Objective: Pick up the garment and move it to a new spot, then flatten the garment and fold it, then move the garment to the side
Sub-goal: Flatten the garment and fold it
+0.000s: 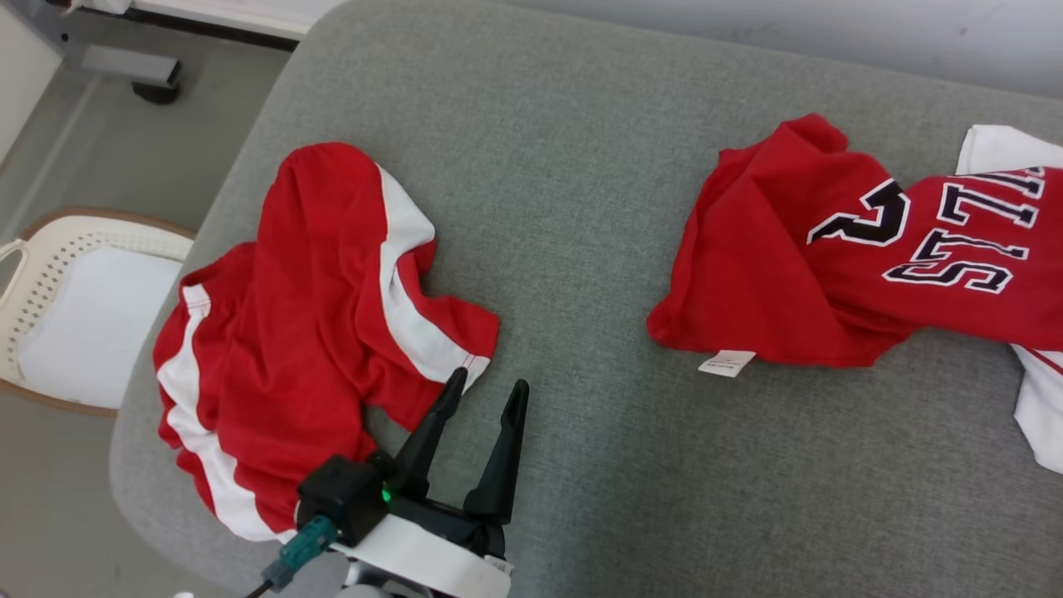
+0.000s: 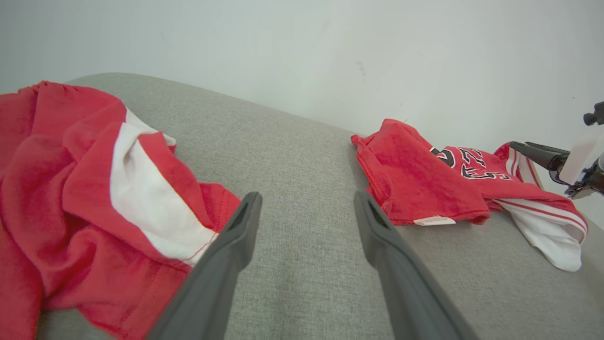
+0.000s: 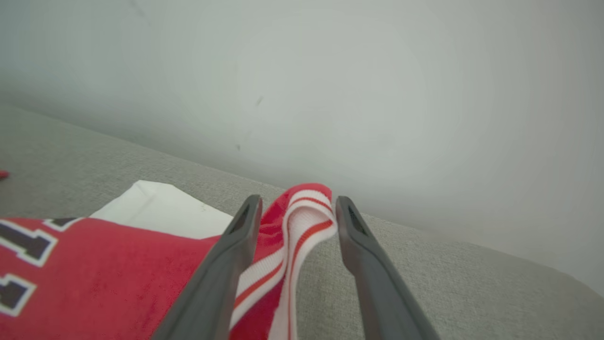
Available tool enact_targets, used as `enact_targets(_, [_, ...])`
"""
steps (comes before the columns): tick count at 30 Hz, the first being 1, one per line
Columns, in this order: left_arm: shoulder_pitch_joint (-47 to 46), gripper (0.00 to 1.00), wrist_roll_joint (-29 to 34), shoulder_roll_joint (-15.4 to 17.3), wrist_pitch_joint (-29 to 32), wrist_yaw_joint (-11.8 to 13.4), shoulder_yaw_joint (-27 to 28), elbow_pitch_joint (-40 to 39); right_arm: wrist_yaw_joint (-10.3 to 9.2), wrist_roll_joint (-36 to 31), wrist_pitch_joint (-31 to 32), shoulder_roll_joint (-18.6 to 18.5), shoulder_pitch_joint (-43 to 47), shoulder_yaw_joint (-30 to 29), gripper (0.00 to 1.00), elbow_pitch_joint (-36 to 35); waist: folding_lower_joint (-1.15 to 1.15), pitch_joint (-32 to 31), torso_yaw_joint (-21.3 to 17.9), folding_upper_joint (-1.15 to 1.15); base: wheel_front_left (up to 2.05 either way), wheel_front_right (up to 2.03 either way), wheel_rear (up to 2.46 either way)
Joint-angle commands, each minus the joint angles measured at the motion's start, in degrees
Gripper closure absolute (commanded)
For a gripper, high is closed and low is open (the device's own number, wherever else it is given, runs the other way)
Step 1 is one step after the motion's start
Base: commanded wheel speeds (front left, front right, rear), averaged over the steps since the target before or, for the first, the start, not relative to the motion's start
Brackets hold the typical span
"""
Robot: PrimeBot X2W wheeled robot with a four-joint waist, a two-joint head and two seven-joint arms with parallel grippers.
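I see the jersey lying crumpled on the right side of the grey fabric-covered desk. Its black-and-white number and lettering read sideways from my head camera. White cloth pokes out at its far right and a small white tag lies at its near edge. On my right wrist camera, the right pincer has its fingers parted about halfway. The jersey's red-and-white striped trim stands up between them. The trim leans against the left finger and comes close to the right one, but I can't make out a pinch, so I read that pincer as open with the cloth loose in its gap. Beyond it there is only grey fabric and the pale wall. The left pincer is spread wide and holds nothing. It hangs low over bare desk near the front edge. One fingertip is just beside the near corner of the shorts, though I can't tell whether it touches. The shorts are red with white stripes, heaped on the left side of the desk, well apart from the jersey with open fabric between them. Off the desk's left edge, a white perforated basket sits on the floor.
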Motion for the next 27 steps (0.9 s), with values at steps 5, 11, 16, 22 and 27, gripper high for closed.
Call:
enact_targets(5, [0.79, 0.0, 0.96, 0.18, -0.01, -0.1, 0.4, 0.81, -0.12, -1.33, -5.47, 4.36, 0.85, 0.96, 0.0, 1.13, -0.01, -4.89, -3.56, 0.0, 0.0, 0.0, 0.0])
enact_targets(11, [2.24, 0.0, 1.94, 0.18, -0.01, -0.35, 1.25, 1.73, -0.12, 0.2, -8.05, 6.8, 4.04, 2.57, 0.0, -3.11, -0.01, -9.74, -7.48, 0.0, 0.0, 0.0, 0.0])
enact_targets(16, [3.98, 0.0, 2.93, 0.21, -0.01, -0.46, 2.78, 2.56, -0.12, 2.15, -8.77, 8.22, 11.12, 4.21, 0.0, -11.35, -0.01, -13.82, -11.59, 0.0, 0.0, 0.0, 0.0])
enact_targets(22, [5.91, 0.0, 3.52, 0.21, -0.01, -0.03, 5.98, 2.13, -0.12, 2.72, -8.99, 9.32, 22.92, 1.16, 0.0, -23.05, -0.01, -17.26, -15.56, 0.0, 0.0, 0.0, 0.0])
enact_targets(27, [7.55, 0.0, 3.63, 0.21, -0.01, 0.4, 7.63, 1.36, -0.12, 1.12, -8.99, 11.97, 35.3, -4.5, 0.0, -33.08, -0.01, -18.36, -17.63, 0.0, 0.0, 0.0, 0.0])
